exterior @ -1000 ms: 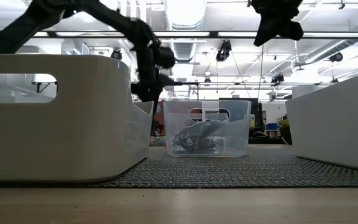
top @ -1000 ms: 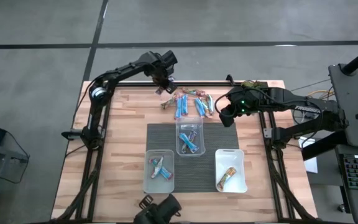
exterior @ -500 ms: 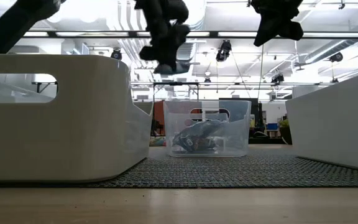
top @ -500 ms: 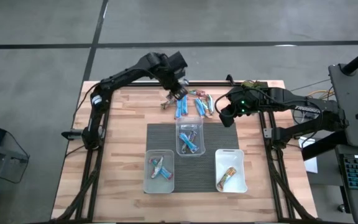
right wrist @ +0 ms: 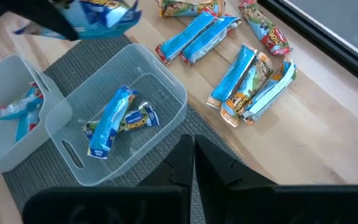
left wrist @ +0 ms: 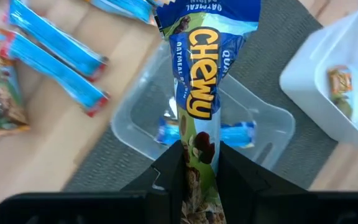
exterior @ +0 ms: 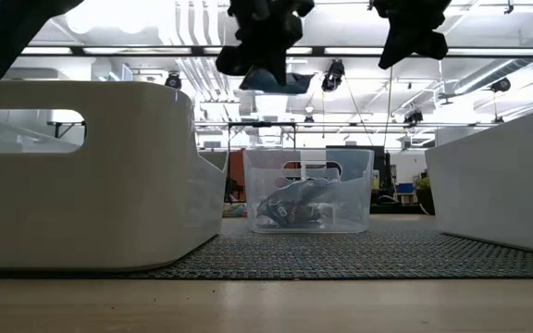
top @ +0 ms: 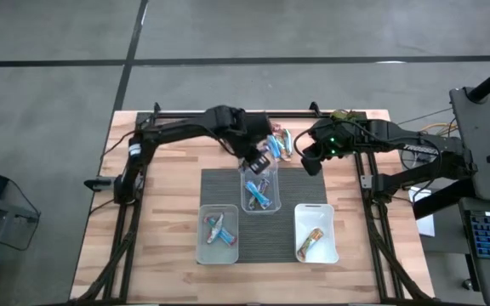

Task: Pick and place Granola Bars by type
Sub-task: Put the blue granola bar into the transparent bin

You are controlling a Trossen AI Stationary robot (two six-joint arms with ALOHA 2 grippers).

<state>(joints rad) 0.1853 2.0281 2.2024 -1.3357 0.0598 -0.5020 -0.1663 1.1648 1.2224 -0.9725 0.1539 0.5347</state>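
Nearest me on the surface (top: 164, 221) are two tubs on the grey mat (top: 228, 183): the near left tub (top: 217, 235) with a couple of bars whose wrappers I can't read, and the near right tub (top: 316, 232) with one orange bar (top: 311, 242). In the low view their white walls block most of the mat. Farther in, the middle tub (top: 258, 189) holds two blue bars (right wrist: 112, 121). My left gripper (top: 259, 159) hangs over that tub's far edge, its fingers (left wrist: 166, 168) clamped on a blue Chewy bar (left wrist: 201, 93); its lower end is hidden between them. Beyond, the loose Granola Bars (right wrist: 229, 56) lie on the bare wood, partly covered by the left arm from above. My right gripper (top: 310, 161) waits at the right of the pile, fingers together and holding nothing.
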